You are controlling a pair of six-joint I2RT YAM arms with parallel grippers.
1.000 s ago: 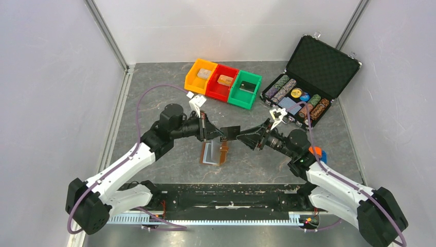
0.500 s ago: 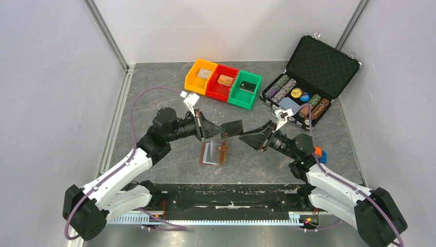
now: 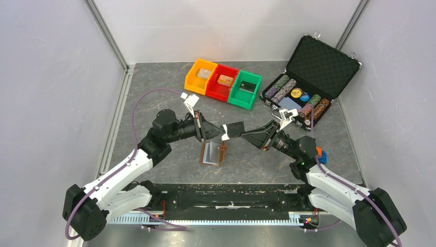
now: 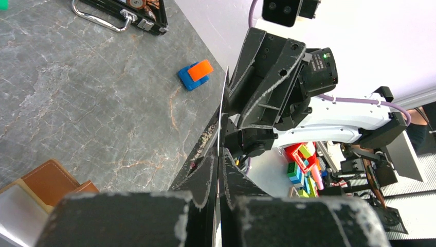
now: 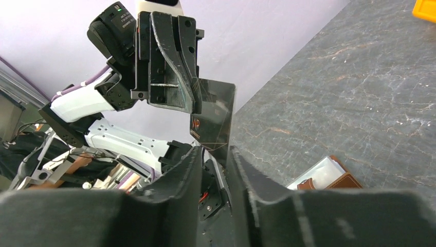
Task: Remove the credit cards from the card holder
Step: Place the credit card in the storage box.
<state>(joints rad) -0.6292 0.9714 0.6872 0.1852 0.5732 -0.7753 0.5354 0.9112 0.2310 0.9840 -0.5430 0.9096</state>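
Note:
The brown leather card holder (image 3: pixel 212 153) lies open on the table, its pale inner pockets up; it also shows in the right wrist view (image 5: pixel 321 172) and the left wrist view (image 4: pixel 46 177). My left gripper (image 3: pixel 224 132) is shut on a black credit card (image 3: pixel 235 128) and holds it in the air above the holder. In the left wrist view the card (image 4: pixel 222 113) shows edge-on between the left gripper's (image 4: pixel 220 154) closed jaws. My right gripper (image 3: pixel 248 135) faces it, jaws apart. In the right wrist view the card (image 5: pixel 216 113), marked VIP, has its lower corner at the right gripper's (image 5: pixel 213 154) open tips.
Orange (image 3: pixel 200 75), red (image 3: pixel 222 82) and green (image 3: pixel 246 88) bins stand at the back. An open black chip case (image 3: pixel 308 77) sits at the back right. A small blue and orange block (image 3: pixel 319 153) lies by the right arm.
Both arms have risen a little. The black card stays in the left gripper, slightly higher and nearer the right gripper's tips.

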